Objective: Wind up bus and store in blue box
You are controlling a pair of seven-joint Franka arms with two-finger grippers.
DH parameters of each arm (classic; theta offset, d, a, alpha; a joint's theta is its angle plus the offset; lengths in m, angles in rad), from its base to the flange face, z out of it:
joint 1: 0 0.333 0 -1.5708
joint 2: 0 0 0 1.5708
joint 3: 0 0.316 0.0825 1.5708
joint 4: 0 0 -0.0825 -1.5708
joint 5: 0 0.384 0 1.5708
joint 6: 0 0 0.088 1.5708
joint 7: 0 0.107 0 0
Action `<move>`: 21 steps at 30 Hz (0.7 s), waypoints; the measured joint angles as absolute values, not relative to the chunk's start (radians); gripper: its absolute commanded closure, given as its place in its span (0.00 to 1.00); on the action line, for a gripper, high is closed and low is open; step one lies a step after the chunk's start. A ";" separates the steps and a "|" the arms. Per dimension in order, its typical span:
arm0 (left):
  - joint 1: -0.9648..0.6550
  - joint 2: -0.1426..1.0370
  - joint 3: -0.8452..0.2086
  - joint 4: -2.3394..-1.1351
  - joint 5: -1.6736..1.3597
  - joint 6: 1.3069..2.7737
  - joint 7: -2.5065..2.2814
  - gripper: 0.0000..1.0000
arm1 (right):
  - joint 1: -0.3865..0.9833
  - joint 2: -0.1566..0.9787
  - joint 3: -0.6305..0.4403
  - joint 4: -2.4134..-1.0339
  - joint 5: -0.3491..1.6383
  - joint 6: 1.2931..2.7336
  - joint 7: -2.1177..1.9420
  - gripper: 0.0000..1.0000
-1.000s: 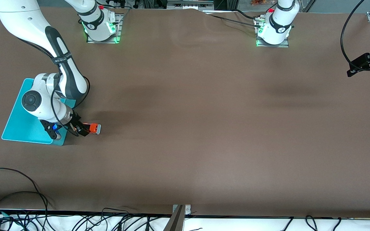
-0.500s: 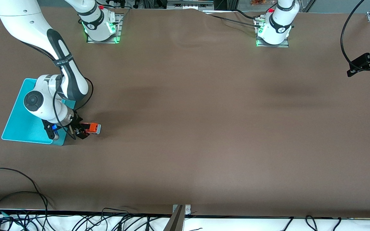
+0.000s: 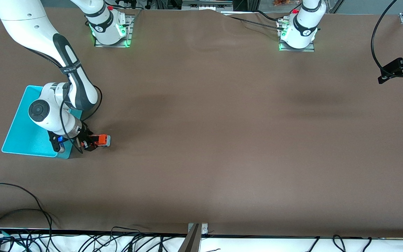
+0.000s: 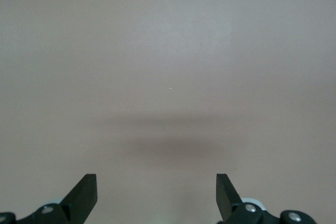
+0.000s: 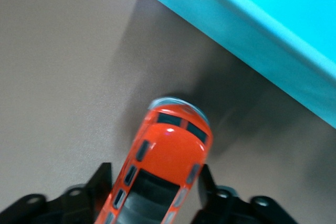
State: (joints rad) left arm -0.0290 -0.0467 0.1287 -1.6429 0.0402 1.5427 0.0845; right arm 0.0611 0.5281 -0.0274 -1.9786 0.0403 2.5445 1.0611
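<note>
At the right arm's end of the table we note the blue box [image 3: 23,134], open top up, with the right arm reaching down over its corner. Just beside that corner the bus [image 3: 100,140] sits on the brown table [image 3: 222,140] — outside the box. The right gripper [image 3: 90,142] is low around the bus; its fingers [image 5: 100,182] stand against both sides of the orange body. The left gripper [image 4: 156,195] waits over bare table at the left arm's end — jaws spread wide, holding nothing.
</note>
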 measured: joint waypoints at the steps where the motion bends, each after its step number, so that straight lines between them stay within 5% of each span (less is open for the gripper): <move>1: -0.029 -0.047 0.129 -1.643 0.040 1.543 0.084 0.00 | 0.061 0.528 -0.027 -1.979 0.040 2.545 1.062 0.65; 8: -0.029 -0.047 0.129 -1.643 0.040 1.542 0.084 0.00 | 0.062 0.527 -0.027 -1.977 0.040 2.546 1.067 1.00; 21: -0.029 -0.046 0.129 -1.643 0.040 1.542 0.084 0.00 | 0.062 0.527 -0.027 -1.977 0.040 2.546 1.067 1.00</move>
